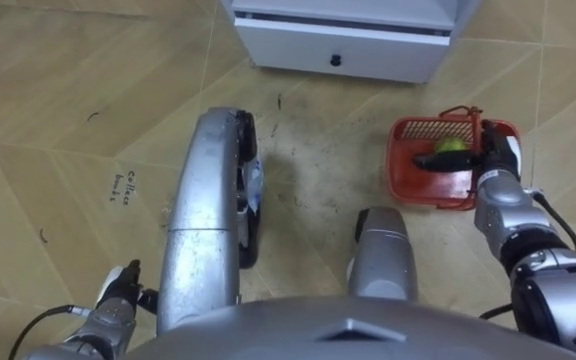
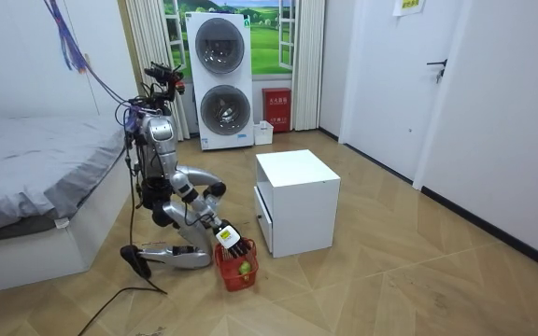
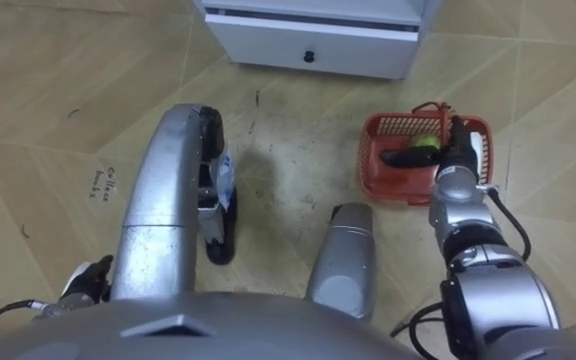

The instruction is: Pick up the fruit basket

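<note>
On the floor [image 1: 58, 120], close the right hand [image 1: 497, 155], which is still open, firmly on the basket [image 1: 408, 180] before lifting level.

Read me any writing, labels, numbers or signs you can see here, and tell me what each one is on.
Handwriting on the floor: two short dark lines, too small to read.
Yellowish sign at the top of the room view: blurred, unreadable.
Red box beside the stacked washers: label too small to read.
Fruit basket: no text seen.
</note>
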Robot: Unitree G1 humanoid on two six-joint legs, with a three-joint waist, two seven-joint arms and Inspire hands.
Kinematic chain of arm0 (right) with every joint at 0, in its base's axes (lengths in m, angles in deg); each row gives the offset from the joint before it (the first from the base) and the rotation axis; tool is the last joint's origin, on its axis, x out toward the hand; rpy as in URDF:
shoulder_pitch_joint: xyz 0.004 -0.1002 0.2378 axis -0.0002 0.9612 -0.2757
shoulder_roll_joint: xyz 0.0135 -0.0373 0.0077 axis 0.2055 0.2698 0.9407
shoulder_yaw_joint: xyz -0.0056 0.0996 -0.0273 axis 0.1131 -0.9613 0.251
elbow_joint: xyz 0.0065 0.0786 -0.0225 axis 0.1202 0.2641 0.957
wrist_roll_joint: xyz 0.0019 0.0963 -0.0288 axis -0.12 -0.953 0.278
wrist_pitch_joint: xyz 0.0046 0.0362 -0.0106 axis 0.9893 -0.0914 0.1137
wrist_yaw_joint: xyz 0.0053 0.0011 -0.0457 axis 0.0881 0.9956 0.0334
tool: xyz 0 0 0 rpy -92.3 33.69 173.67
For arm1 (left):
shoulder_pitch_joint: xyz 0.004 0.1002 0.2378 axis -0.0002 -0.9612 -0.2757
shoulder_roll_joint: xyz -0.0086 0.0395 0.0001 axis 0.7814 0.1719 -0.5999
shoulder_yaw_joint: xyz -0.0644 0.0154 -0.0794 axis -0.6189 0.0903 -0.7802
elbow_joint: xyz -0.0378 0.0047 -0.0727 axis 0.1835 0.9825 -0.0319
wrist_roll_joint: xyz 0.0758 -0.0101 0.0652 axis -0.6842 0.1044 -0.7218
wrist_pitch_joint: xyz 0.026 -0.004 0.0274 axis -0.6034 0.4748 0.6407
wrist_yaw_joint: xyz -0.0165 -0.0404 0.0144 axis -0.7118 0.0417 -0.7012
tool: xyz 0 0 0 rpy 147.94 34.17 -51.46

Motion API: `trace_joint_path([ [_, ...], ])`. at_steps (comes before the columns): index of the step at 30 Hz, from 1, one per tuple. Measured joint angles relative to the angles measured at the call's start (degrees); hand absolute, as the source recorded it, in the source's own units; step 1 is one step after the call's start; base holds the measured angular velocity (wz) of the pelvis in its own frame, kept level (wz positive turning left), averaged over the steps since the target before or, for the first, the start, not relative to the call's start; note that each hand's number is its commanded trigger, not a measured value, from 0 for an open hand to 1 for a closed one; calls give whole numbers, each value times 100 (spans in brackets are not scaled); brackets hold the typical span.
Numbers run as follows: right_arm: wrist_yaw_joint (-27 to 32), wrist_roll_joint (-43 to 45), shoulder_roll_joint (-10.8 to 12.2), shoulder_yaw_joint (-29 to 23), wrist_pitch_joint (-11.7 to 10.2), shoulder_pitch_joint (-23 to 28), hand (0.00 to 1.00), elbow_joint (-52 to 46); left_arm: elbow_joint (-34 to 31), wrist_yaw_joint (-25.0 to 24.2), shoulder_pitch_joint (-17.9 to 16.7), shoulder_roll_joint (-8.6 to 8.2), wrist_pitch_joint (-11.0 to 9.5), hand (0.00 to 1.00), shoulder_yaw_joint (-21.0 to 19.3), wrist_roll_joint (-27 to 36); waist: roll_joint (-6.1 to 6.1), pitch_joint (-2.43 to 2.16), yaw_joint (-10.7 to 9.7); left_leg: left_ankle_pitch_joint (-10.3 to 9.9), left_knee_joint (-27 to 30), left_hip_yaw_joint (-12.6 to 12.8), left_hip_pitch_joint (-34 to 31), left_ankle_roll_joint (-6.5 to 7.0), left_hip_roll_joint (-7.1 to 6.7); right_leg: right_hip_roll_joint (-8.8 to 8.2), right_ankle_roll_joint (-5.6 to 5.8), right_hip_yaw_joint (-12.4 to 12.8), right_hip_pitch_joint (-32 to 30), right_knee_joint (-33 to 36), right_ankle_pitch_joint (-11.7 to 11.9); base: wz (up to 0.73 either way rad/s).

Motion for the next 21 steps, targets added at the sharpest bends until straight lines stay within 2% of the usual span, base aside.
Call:
trace_joint_path([
  [5,-5,-69,-60,0,8,11,100,121,-1,-51,10,18,6,0,-7,0,8,4,84,0,36,2,-16,0,35,39,1,-7,-1,-3,-1,-1],
  [21,-111,-450,-70,5,108,65,100,368,2,-207,5,60,8,0,-7,426,-8,9,87,0,62,-1,-34,1,28,34,9,-7,3,16,-4,0],
])
